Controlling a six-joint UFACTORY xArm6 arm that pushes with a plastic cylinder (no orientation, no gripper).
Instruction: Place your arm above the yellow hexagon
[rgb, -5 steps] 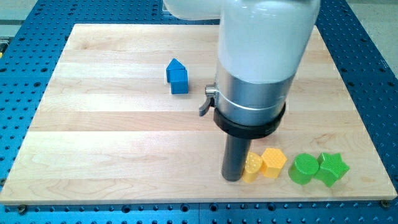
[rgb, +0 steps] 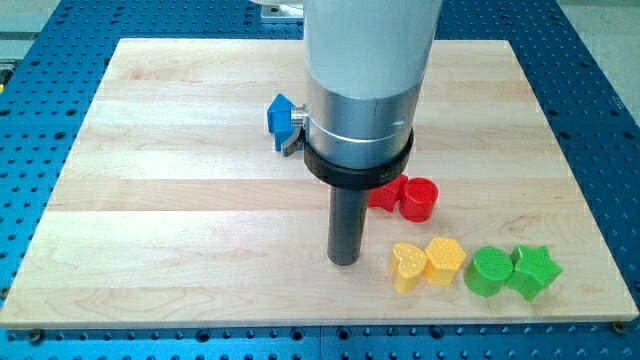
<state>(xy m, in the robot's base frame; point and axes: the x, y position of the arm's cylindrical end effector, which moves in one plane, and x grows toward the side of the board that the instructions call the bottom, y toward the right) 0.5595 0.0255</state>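
yellow heart (rgb: 406, 267), green cylinder (rgb: 489, 271), green star (rgb: 534, 271), red blocks (rgb: 419, 198), blue block (rgb: 280, 116)

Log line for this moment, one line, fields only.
tip: left of yellow heart, apart | yellow hexagon: beside heart, not covered | red blocks: behind | status: not above hexagon

Yellow heart (rgb: 406, 267) and hexagon (rgb: 444, 260), two green blocks (rgb: 512, 272), pale wooden board (rgb: 160, 200).

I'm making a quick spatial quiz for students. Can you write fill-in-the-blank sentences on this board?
1. My tip rests to the view's ___ of the yellow heart.
2. The yellow hexagon touches the yellow ___.
3. The green star sits beside the green ___.

Missing words: left; heart; cylinder
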